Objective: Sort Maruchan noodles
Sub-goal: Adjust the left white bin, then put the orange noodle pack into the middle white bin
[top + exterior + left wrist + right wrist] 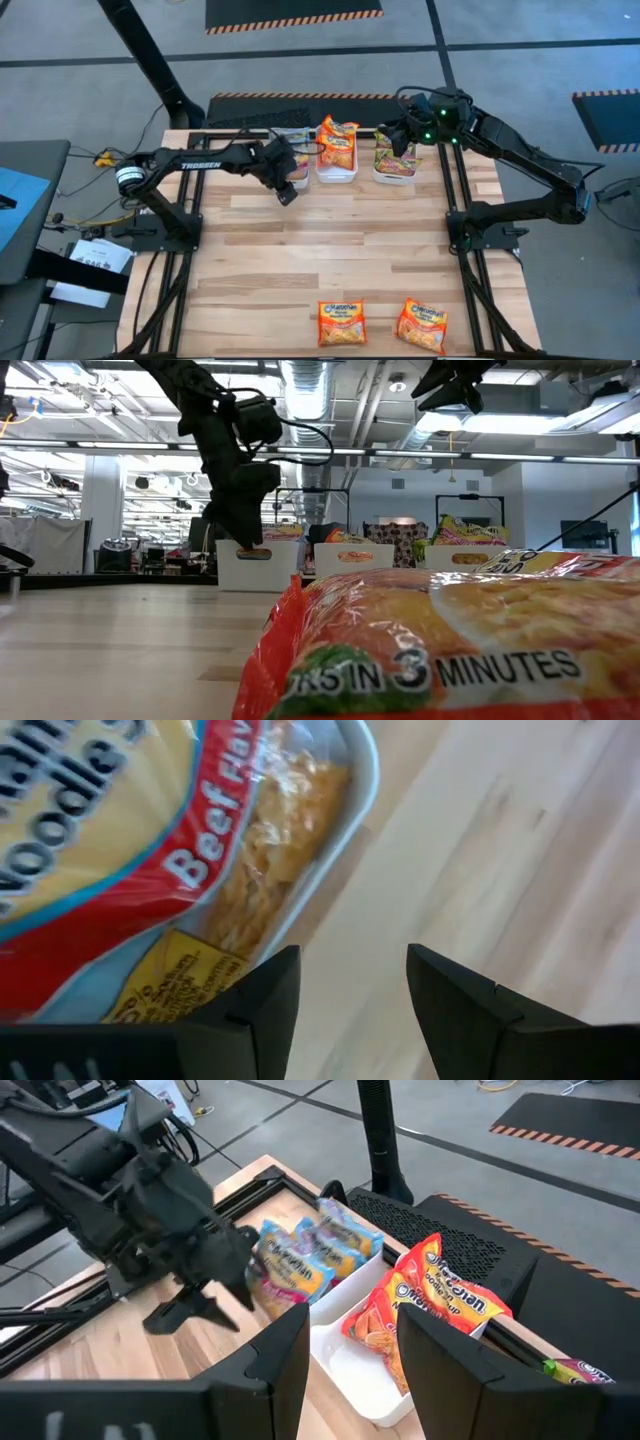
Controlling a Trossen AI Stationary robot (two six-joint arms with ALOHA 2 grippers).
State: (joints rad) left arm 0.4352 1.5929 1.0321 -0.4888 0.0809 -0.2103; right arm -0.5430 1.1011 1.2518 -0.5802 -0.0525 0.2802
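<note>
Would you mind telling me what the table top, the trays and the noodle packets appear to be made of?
Table top: looks like wood, matt, in jointed pale and tan strips with visible grain.
Trays: probably white plastic, smooth, with thin rounded walls.
Noodle packets: thin glossy plastic film with printed lettering, judging by the wrinkles and bright glare in the low view.

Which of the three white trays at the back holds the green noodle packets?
The right-hand tray, under the right gripper. The middle tray holds orange packets; the left tray holds blue-yellow ones.
</note>
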